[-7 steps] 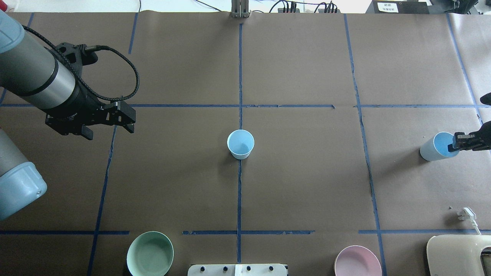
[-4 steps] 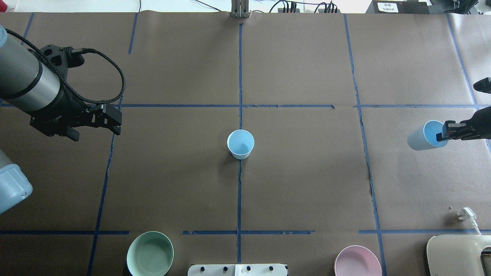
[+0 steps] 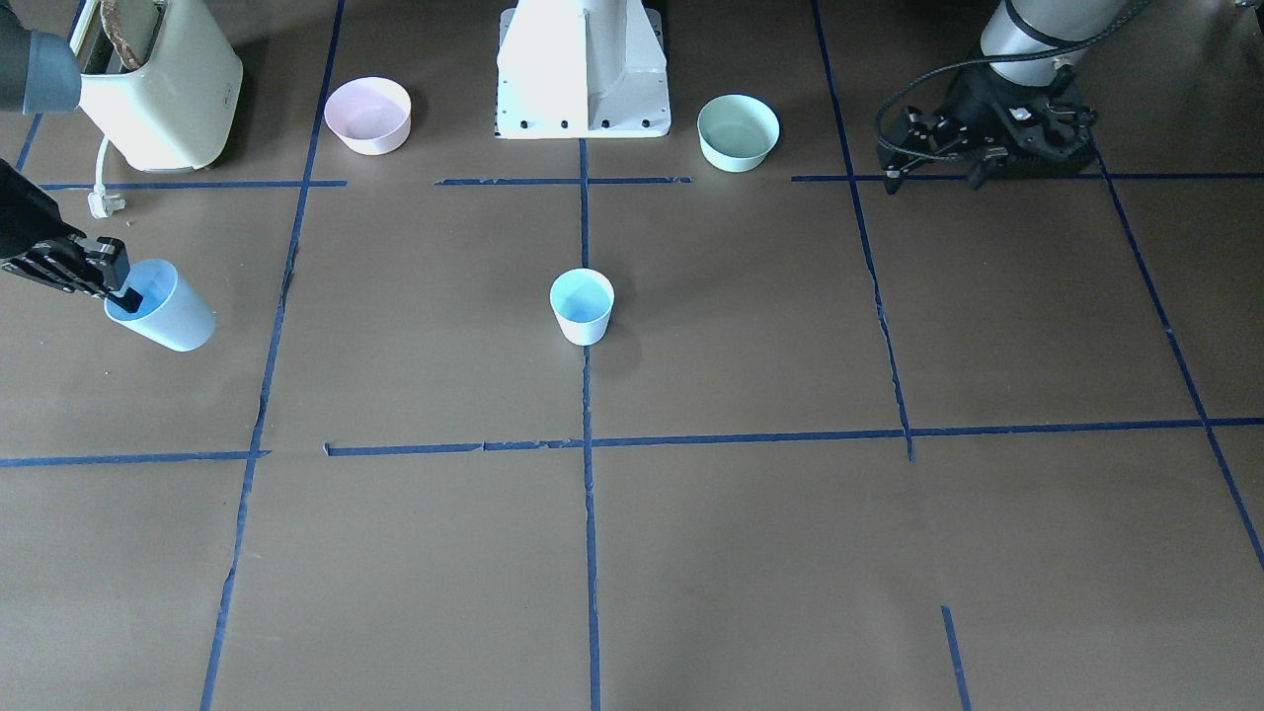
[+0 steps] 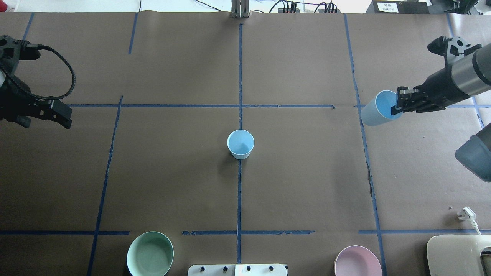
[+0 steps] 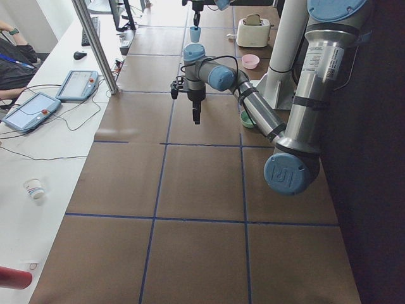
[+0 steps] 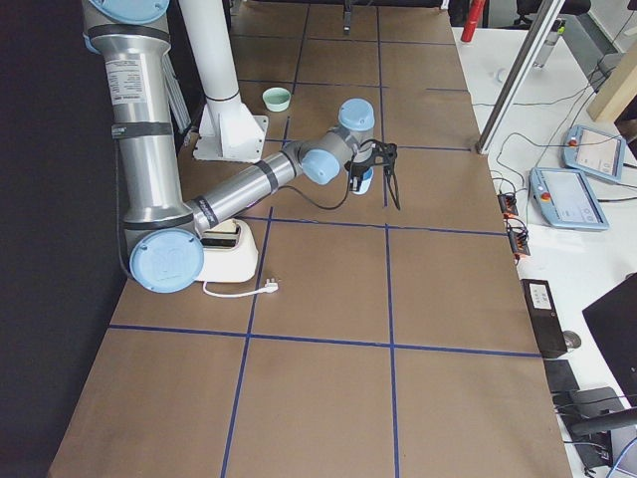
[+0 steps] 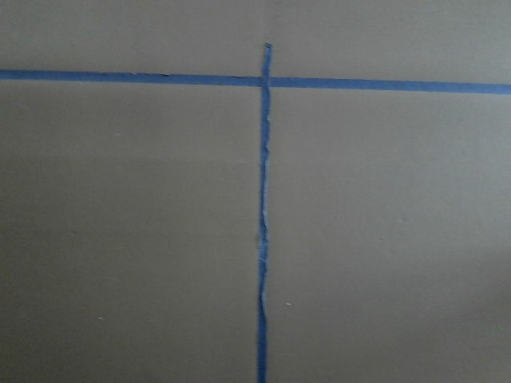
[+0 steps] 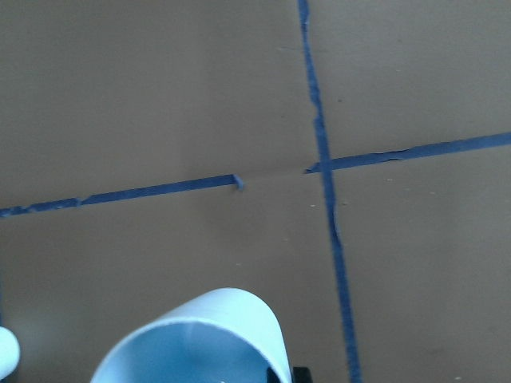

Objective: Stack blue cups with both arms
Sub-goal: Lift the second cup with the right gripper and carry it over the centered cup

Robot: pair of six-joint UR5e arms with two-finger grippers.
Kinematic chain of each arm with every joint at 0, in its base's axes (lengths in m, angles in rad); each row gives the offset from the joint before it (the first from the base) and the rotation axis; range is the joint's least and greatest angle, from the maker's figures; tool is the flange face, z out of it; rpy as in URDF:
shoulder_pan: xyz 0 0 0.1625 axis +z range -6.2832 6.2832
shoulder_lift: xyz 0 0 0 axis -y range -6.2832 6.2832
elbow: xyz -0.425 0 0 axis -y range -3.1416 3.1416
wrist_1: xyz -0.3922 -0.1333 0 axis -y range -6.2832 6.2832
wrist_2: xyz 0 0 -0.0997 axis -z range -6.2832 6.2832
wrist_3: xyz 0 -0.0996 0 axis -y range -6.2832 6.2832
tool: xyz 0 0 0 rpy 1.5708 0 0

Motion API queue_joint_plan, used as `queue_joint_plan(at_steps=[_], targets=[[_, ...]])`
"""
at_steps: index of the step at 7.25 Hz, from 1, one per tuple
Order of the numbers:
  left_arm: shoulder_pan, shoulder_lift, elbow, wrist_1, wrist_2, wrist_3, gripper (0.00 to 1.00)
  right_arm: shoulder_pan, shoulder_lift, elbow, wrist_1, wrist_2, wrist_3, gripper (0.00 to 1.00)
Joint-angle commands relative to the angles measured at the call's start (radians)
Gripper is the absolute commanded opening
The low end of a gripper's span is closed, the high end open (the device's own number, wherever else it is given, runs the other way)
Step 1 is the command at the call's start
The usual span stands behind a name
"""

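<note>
Brown paper marked into squares by blue tape [image 4: 239,76] covers the table [image 4: 299,184], and the 2 cups are well apart. The right gripper [image 4: 397,105] [image 3: 117,281] is clamped on the rim of the tilted cup [image 4: 374,111] [image 3: 168,314], 1 finger inside the bright blue mouth and 1 outside. That cup is held off the paper on the robot's right side, over a tape crossing, its base pointing toward the middle of the table. The right wrist view catches only its pale rim [image 8: 200,339] at the bottom edge, with the tape crossing higher in the picture. The upright cup [image 4: 240,144] [image 3: 582,306] stands alone at the table's middle, on the centre tape line, touched by nothing. The left gripper [image 4: 45,122] [image 3: 933,181] hangs far out on the robot's left side, its jaws spread wide and holding nothing; its wrist view shows only bare paper and 2 crossing tape lines. Along the robot's edge of the table stand a mint-green bowl [image 4: 150,254] [image 3: 738,131] and a pink bowl [image 4: 357,262] [image 3: 367,115], either side of the white pedestal base [image 3: 583,69]. A cream toaster [image 3: 163,94] [image 4: 454,253] sits at the right-hand corner, with its white plug [image 4: 466,214] lying loose just beside it.
</note>
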Motion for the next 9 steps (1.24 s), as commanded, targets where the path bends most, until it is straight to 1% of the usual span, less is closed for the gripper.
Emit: queue_joint_plan(at_steps=[1,2,3,4,6,7,8,9], targets=[[-0.134,0.015,0.1,-0.001,-0.005,0.219,1.0,-0.123,0.233,0.022,-0.199,-0.073,0.143,0.0],[-0.201,0.015,0.166,-0.001,-0.014,0.337,1.0,-0.207,0.299,0.021,-0.221,-0.145,0.226,0.0],[-0.272,0.015,0.257,-0.004,-0.055,0.487,1.0,-0.266,0.336,0.019,-0.223,-0.197,0.292,0.0],[-0.312,0.015,0.318,-0.024,-0.055,0.567,1.0,-0.31,0.358,0.019,-0.224,-0.237,0.302,0.0],[-0.367,0.018,0.416,-0.082,-0.057,0.664,1.0,-0.418,0.405,0.004,-0.261,-0.347,0.325,0.0],[-0.392,0.018,0.475,-0.12,-0.057,0.713,1.0,-0.43,0.44,-0.029,-0.261,-0.361,0.325,0.0],[-0.416,0.019,0.506,-0.156,-0.057,0.752,1.0,-0.441,0.474,-0.074,-0.261,-0.369,0.325,0.0],[-0.439,0.019,0.529,-0.158,-0.057,0.799,1.0,-0.444,0.506,-0.115,-0.261,-0.381,0.325,0.0]])
